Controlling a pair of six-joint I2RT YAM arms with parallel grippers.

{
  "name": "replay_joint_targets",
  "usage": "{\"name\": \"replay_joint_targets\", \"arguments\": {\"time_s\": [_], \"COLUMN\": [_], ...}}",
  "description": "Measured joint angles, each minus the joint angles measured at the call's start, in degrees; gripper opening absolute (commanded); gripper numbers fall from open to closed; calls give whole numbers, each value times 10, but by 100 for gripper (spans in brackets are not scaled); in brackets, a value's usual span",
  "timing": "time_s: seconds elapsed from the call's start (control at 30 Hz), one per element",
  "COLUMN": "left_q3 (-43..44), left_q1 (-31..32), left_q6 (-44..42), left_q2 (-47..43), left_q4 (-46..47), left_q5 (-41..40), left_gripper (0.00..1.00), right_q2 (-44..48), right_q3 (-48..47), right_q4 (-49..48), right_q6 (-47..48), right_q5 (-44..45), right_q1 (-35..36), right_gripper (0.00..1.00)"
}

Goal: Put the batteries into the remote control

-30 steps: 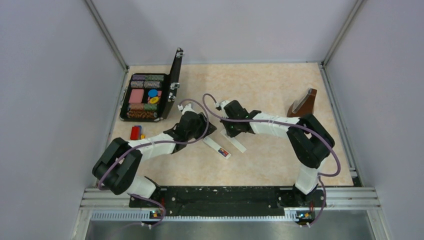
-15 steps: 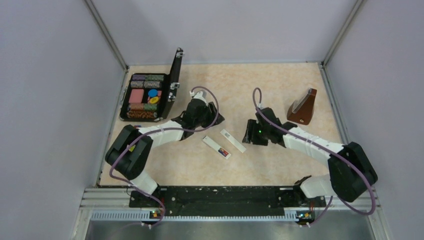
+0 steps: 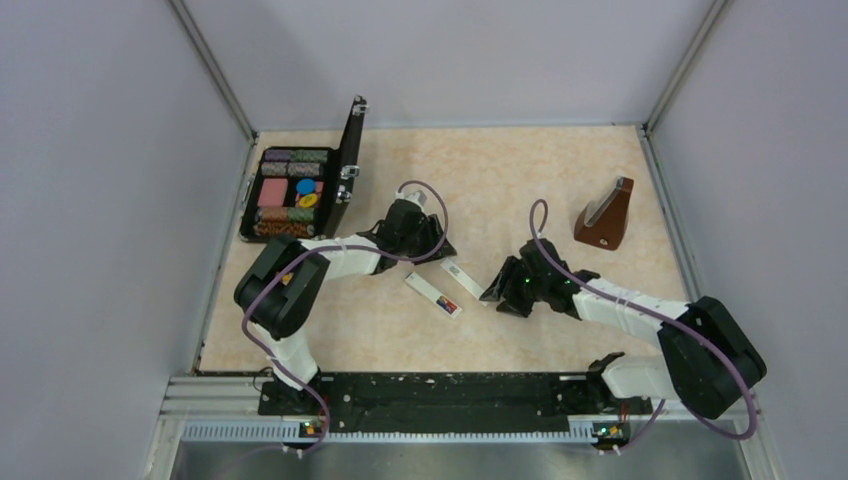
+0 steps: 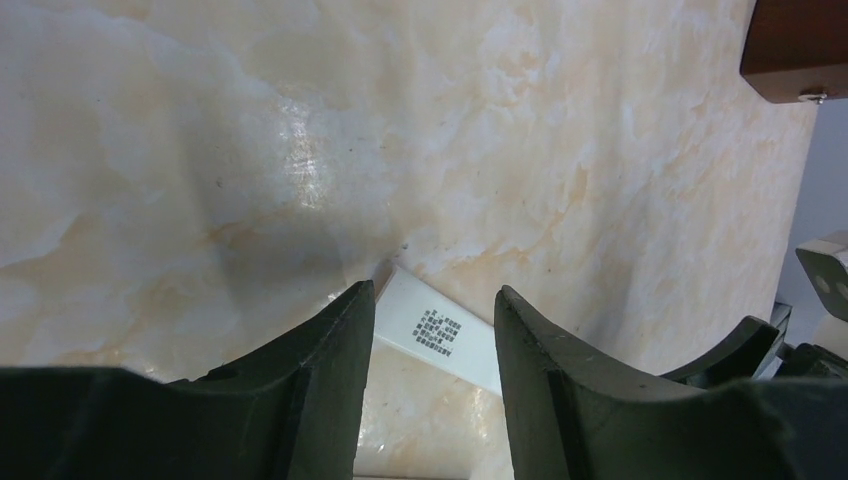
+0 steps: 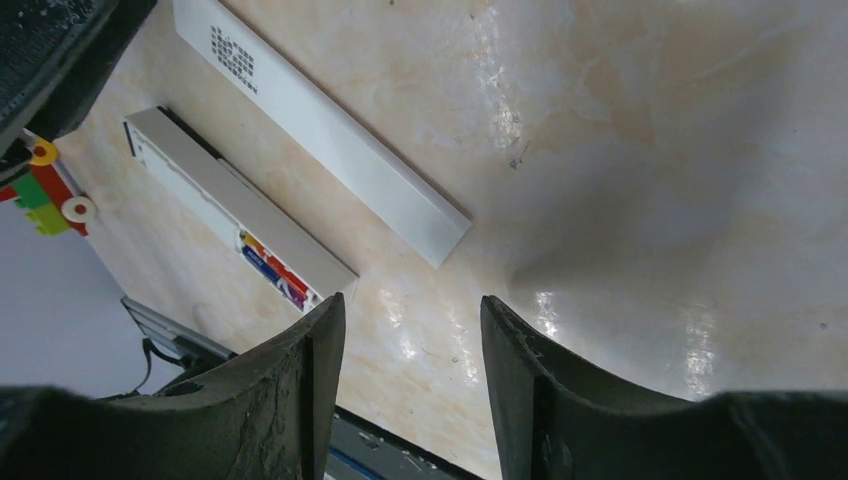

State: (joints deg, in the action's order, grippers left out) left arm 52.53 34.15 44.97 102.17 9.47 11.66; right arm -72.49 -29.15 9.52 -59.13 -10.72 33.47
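Left pincer farther back; two batteries (image 5: 272, 275)

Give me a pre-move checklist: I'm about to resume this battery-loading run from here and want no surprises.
1. Batteries seated in the remote control: ok; both lie in the open bay at one end.
2. Bay closed: not ok; the white labelled strip, probably the cover, lies beside the remote control, apart from it.
3. Left pincer free: ok; open, holding nothing, pointed at one end of the strip.
4. Right pincer free: ok; open and empty.
5. Battery polarity: cannot tell.
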Motion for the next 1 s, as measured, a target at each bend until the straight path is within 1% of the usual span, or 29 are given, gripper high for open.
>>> {"name": "replay_joint_targets", "arguments": {"time_s": [0.3,0.57,0.77,1.0], "left_q3": [-7,-7,3,21], "left_q1": [1,6,10,13], "left_q6": [12,15,-11,-29], "left_q2": [0,0,0,21], "left_q4": [-7,-22,-32,-25], "left_q5": [15,-5,-21,-7], "left_gripper": [51,51,52,48], "right_q2": [-20,-30,-31,-42], "right_q3": [11,11,11,11], "right_q4": [-50,-67,-68,-77], "right_q6": [-33,-35,-31,-25], "right_q5": [-1,-1,-1,-6], "right_q1": [0,0,0,0], "right_gripper": [51,51,52,50]}}
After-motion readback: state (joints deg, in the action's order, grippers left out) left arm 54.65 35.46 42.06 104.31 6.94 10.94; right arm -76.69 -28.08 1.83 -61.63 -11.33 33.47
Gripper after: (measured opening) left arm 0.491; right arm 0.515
